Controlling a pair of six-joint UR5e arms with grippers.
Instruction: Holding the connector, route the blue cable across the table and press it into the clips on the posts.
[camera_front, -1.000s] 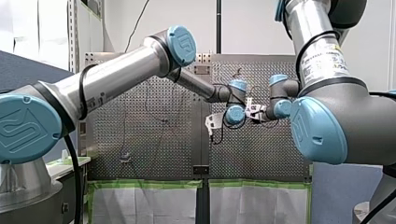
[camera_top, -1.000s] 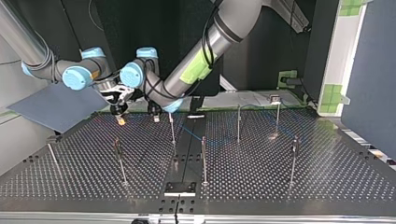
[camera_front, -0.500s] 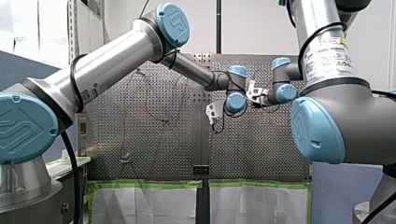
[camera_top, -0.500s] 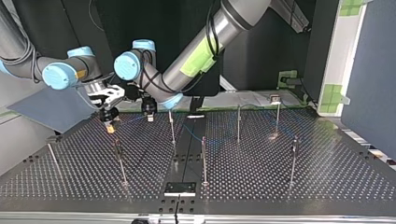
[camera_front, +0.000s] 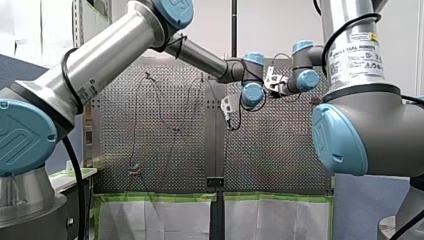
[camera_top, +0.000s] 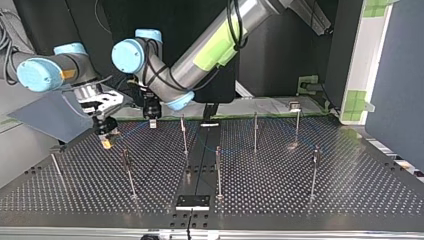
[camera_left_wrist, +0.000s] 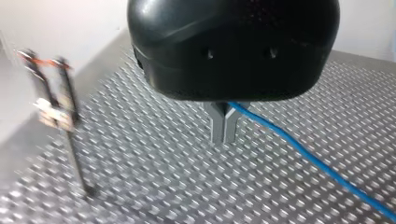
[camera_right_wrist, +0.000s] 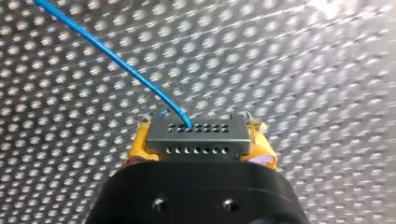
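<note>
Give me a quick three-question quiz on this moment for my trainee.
1. True or false: my right tool grips the connector between yellow pads.
2. What colour is the cable entering the connector? A red, B blue, C black.
3. Fill in: the metal fingers of my left tool are ___ on the cable.
Key: 1 true; 2 B; 3 shut.

- The blue cable (camera_left_wrist: 303, 154) is being cut off by the left wrist view's edge, well past my left gripper (camera_left_wrist: 223, 137).
- The post (camera_left_wrist: 70, 135) beside that gripper and its clip (camera_left_wrist: 51, 114) are being shown only as a blur.
- The lower part of the connector (camera_right_wrist: 198, 139) is being hidden by the black body of my right gripper (camera_right_wrist: 199, 145).
</note>
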